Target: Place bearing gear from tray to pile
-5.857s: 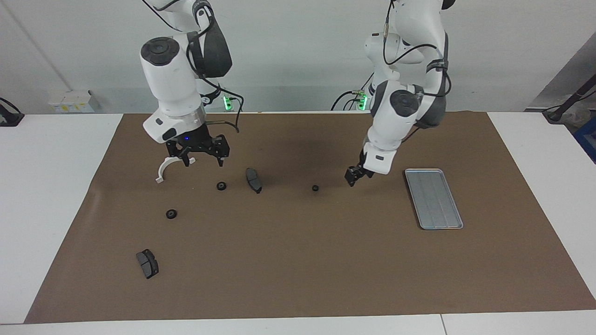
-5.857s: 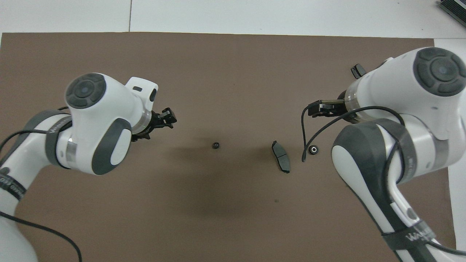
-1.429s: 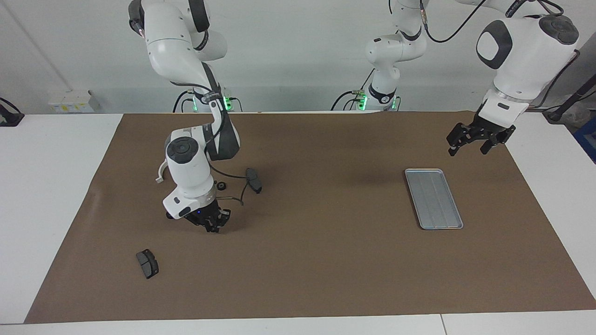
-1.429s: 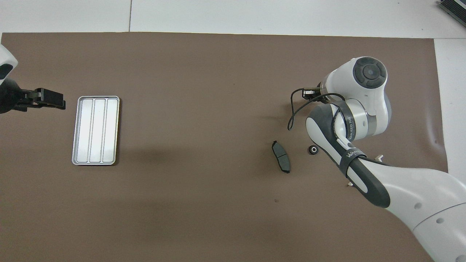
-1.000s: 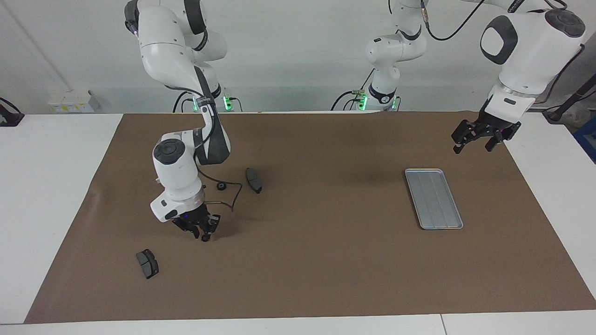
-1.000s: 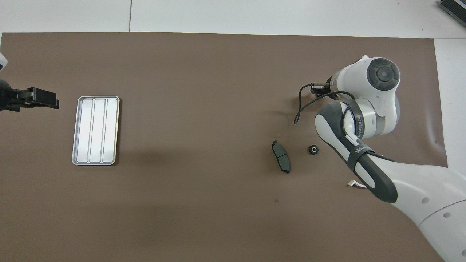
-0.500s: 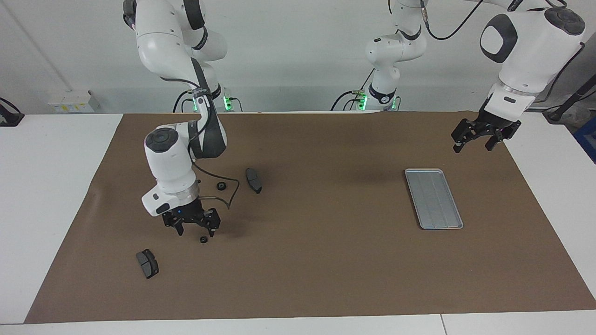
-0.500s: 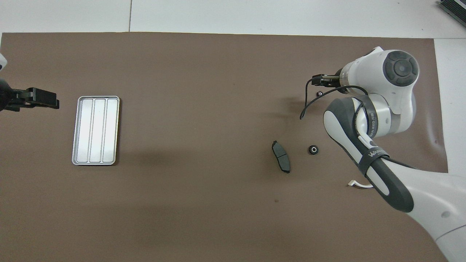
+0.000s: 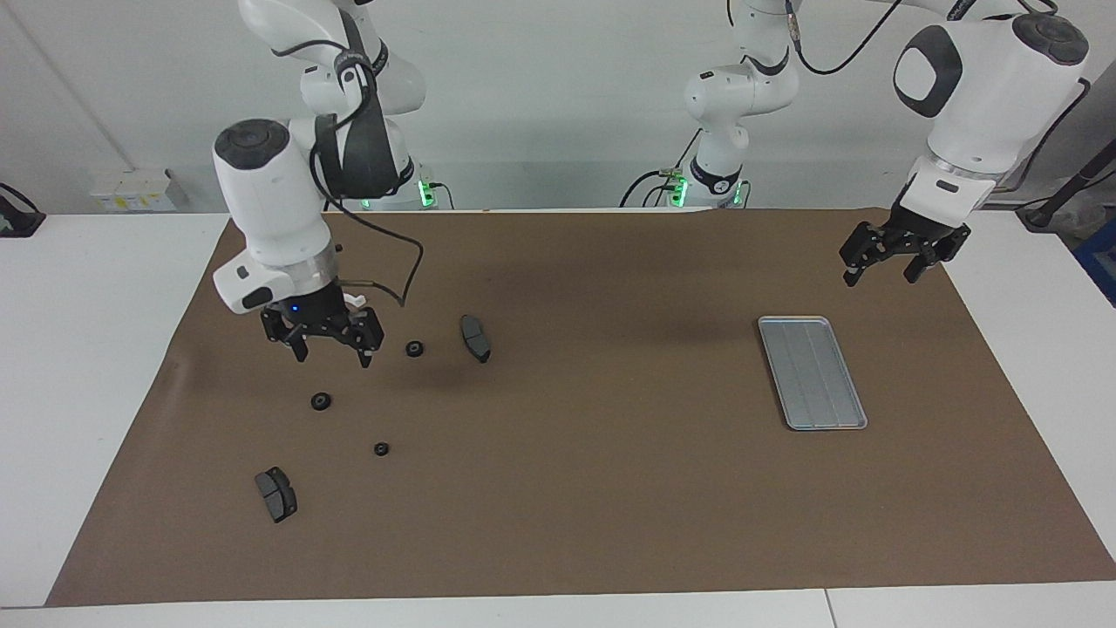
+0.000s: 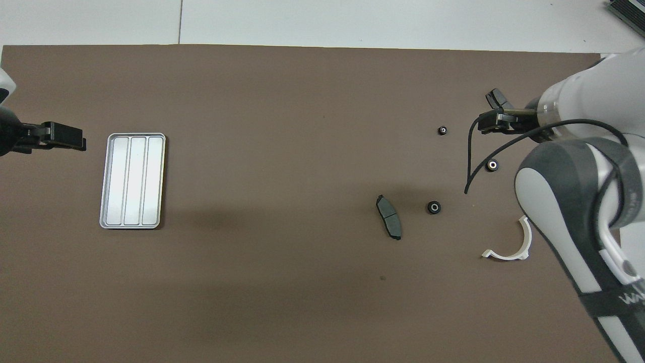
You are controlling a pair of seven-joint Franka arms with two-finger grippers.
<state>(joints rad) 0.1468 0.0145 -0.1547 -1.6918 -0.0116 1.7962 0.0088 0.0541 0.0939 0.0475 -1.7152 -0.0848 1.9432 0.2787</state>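
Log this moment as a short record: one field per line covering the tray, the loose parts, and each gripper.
tray: empty, on the mat toward the left arm's end
bearing gears: three on the mat at the right arm's end, smallest farthest from the robots, the others at and
brake pads: two, one beside a gear, one farthest out
white bracket: on the mat, nearest the robots
right gripper: open, holding nothing, raised over the parts
left gripper: open, holding nothing, waiting in the air by the mat's edge
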